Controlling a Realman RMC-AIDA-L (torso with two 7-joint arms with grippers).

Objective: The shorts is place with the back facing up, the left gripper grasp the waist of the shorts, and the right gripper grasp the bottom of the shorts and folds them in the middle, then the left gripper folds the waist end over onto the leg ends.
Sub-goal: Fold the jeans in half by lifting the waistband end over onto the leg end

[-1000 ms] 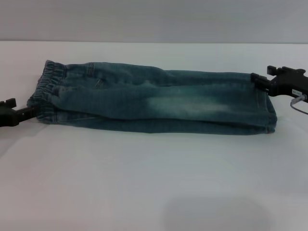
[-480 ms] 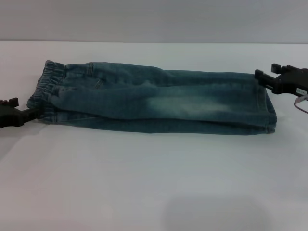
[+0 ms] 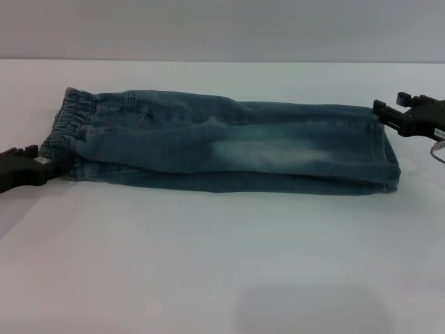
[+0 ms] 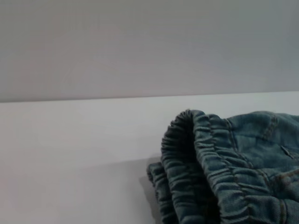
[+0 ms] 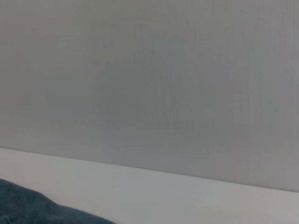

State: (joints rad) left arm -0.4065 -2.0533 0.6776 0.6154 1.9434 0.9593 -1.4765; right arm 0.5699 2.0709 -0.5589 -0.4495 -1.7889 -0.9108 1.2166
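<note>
Head view: folded shorts between two tools, waist fold not yet made.

Left tool (image 3: 31, 161), at nine o'clock of the garment, touches the near corner of the waist (image 3: 64, 132); whether its fingers are parted or pinching cloth cannot be told. Right tool (image 3: 389, 111) hovers just off the far corner of the leg ends (image 3: 389, 156), at three o'clock, holding no cloth, its fingers part open. The shorts (image 3: 222, 149) lie lengthwise across the white table (image 3: 222, 264), already doubled along the middle, so the long strip appears ready for the waist end to be carried over toward the hems. Left wrist view shows the puckered band close ahead, suggesting that arm is lined up for the grip.
</note>
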